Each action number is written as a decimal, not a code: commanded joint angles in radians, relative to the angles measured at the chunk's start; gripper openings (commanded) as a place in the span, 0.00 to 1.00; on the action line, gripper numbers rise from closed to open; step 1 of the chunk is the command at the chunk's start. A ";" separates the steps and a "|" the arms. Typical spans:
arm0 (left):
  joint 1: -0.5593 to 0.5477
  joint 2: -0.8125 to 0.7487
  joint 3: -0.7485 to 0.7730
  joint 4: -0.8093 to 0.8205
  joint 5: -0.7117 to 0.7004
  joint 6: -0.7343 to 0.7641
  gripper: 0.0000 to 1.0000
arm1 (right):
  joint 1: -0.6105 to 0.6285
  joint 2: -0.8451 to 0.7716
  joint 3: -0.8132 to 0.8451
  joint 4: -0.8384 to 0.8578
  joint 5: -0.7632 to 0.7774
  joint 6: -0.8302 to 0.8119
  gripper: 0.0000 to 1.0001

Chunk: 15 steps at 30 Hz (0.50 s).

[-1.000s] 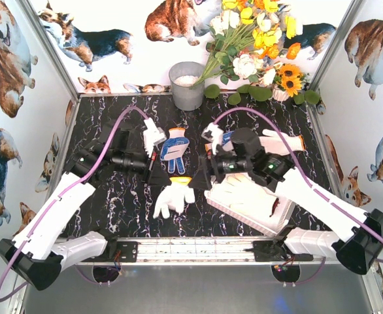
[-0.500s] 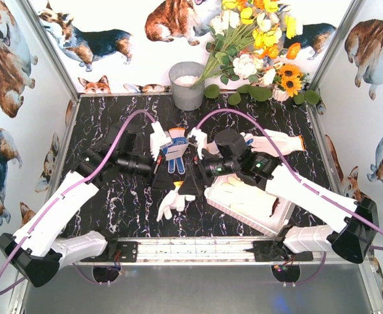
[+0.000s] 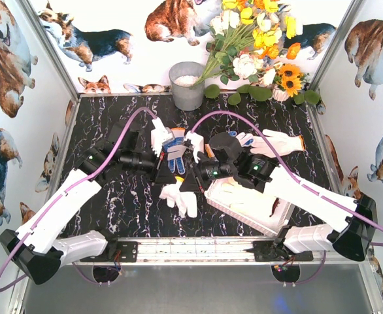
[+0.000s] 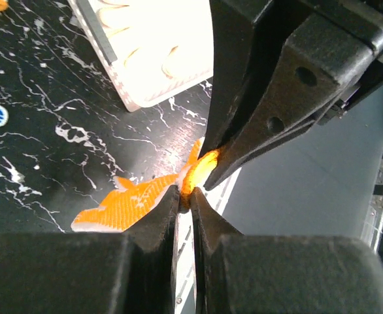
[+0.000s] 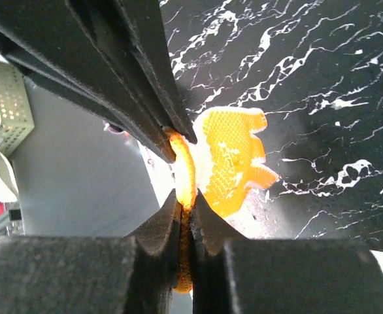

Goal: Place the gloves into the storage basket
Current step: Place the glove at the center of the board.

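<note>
Robot test booth, plainly staged; corgi-print panels along left, right and top of frame; aluminium post upper left; marble-print tabletop centre; flowers beside grey bucket top centre; mounting rail bottom.

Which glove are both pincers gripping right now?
The orange-palmed glove hanging at centre, pinched by its orange cuff; the blue-dotted glove lies flat on the table behind.

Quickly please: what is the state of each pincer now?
Left pincer: closed, holding the yellow-palmed glove by its cuff.
Right pincer: closed on the same cuff.
</note>
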 commanded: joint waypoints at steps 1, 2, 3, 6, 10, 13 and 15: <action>-0.004 -0.004 -0.001 0.073 -0.092 -0.023 0.00 | 0.001 -0.015 0.001 0.043 0.090 0.069 0.00; -0.004 -0.009 -0.004 0.081 -0.115 -0.029 0.00 | 0.002 -0.017 -0.005 0.052 0.097 0.084 0.00; -0.004 -0.013 -0.006 0.093 -0.141 -0.036 0.06 | 0.002 -0.020 -0.014 0.060 0.110 0.101 0.00; -0.001 -0.036 -0.014 0.125 -0.234 -0.058 0.51 | 0.002 -0.040 -0.035 0.061 0.183 0.139 0.00; 0.027 -0.050 -0.005 0.117 -0.433 -0.069 0.86 | 0.001 -0.094 -0.078 0.055 0.321 0.175 0.00; 0.100 -0.027 0.004 0.116 -0.536 -0.081 0.95 | 0.000 -0.121 -0.099 0.068 0.354 0.175 0.00; 0.145 -0.012 0.006 0.133 -0.568 -0.101 0.98 | 0.000 -0.122 -0.092 0.070 0.374 0.159 0.00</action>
